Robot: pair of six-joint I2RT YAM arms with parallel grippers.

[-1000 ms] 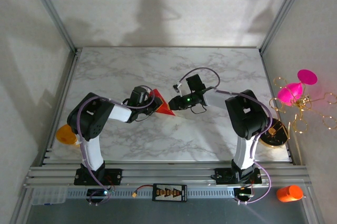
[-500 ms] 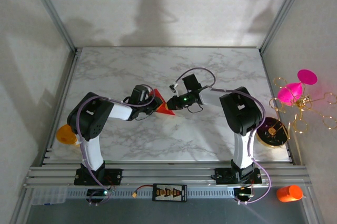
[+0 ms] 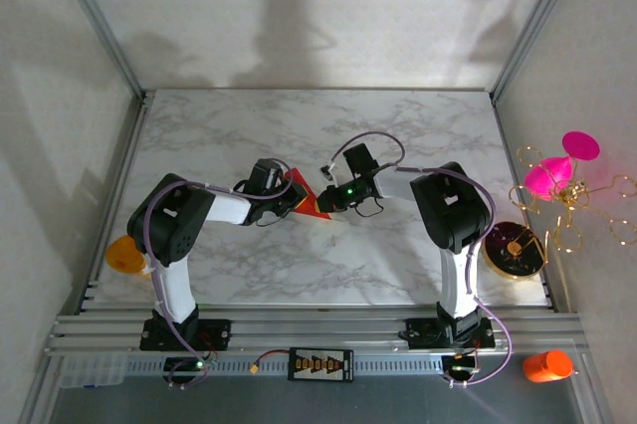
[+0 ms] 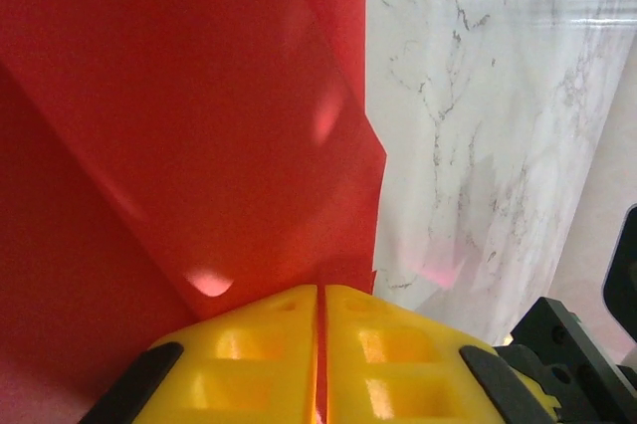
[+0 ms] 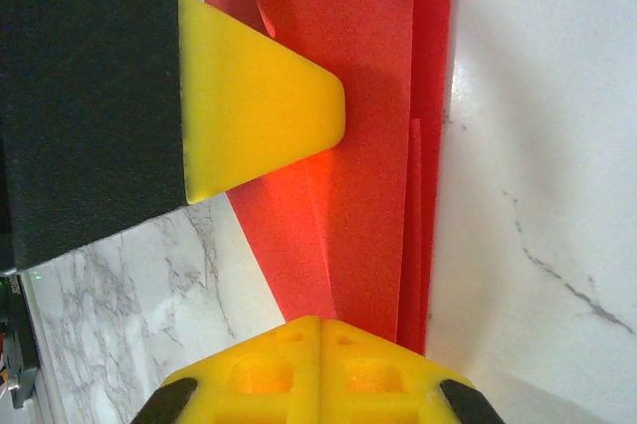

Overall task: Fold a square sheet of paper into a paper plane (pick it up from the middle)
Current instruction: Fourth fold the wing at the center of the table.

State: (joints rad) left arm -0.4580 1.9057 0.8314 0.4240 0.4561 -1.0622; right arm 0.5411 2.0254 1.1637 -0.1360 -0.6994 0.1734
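Note:
The square sheet of paper [image 3: 308, 201] is a folded bright red triangle at the middle of the marble table [image 3: 418, 135]. In the left wrist view the sheet [image 4: 199, 125] spreads away from my left gripper [image 4: 320, 290], whose yellow fingers are shut with a thin strip of red pinched between them. From above, the left gripper [image 3: 283, 195] holds the sheet's left side. My right gripper [image 3: 326, 201] meets the sheet from the right. Its fingers [image 5: 378, 364] are pressed together with no gap, tips at the near edge of the layered paper [image 5: 368, 195]. The left gripper's finger [image 5: 259, 115] lies over that paper.
A magenta cone ornament with gold wire [image 3: 557, 173] stands off the table's right edge, with a dark round disc [image 3: 514, 249] below it. An orange bottle [image 3: 546, 365] lies at the front right and an orange object [image 3: 123, 255] at the left edge. Bare marble surrounds the paper.
My right gripper has closed and lowered beside the red paper, its arm swinging a little left. The left gripper kept its pinch on the paper and barely moved.

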